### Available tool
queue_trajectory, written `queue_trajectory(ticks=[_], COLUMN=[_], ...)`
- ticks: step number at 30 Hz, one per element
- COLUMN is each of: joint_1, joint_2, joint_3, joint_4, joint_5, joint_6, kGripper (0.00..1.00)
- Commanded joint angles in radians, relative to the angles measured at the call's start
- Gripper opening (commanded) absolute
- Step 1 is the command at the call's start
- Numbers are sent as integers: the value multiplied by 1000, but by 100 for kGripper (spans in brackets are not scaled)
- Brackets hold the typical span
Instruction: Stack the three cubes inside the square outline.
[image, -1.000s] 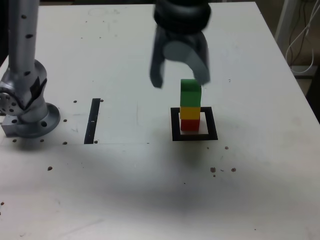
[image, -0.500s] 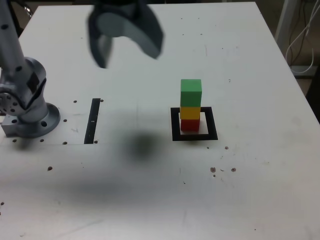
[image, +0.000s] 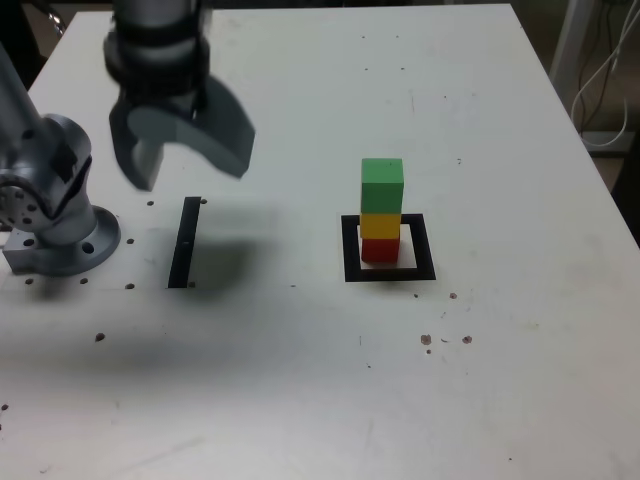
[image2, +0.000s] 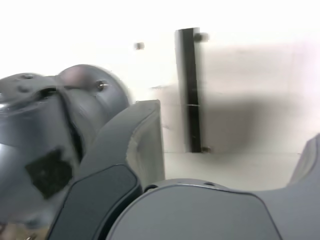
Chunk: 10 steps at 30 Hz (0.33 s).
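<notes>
In the exterior view the three cubes stand as one upright stack: red cube (image: 379, 250) at the bottom, yellow cube (image: 380, 226) on it, green cube (image: 382, 184) on top. The stack rests inside the square outline (image: 350, 252), a thick black border with a white centre. My gripper (image: 187, 170) hangs well off toward the exterior view's left, open and holding nothing, above the thin black strip (image: 185, 240). The wrist view shows the open gripper (image2: 225, 145) with the strip (image2: 189, 90) beyond it; neither cubes nor outline appear there.
The arm's grey base (image: 55, 220) stands at the exterior view's left edge, and fills one side of the wrist view as the base (image2: 45, 150). The white table (image: 500, 380) has small dark specks. Cables (image: 605, 70) hang past its right edge.
The gripper has left the green cube on top of the stack, opened wide and swung away to the exterior view's left. The stack has stayed put.
</notes>
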Motion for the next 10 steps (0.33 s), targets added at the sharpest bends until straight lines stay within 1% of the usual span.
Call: queue_trajectory(ticks=[1,4,10], joint_1=[7,14,18], joint_2=[-2,6,6], joint_3=[21,54,107], joint_4=[-3,-14,-43], joint_5=[-12,-28,-47], joint_6=[1,1,3], kGripper=[99,99,99])
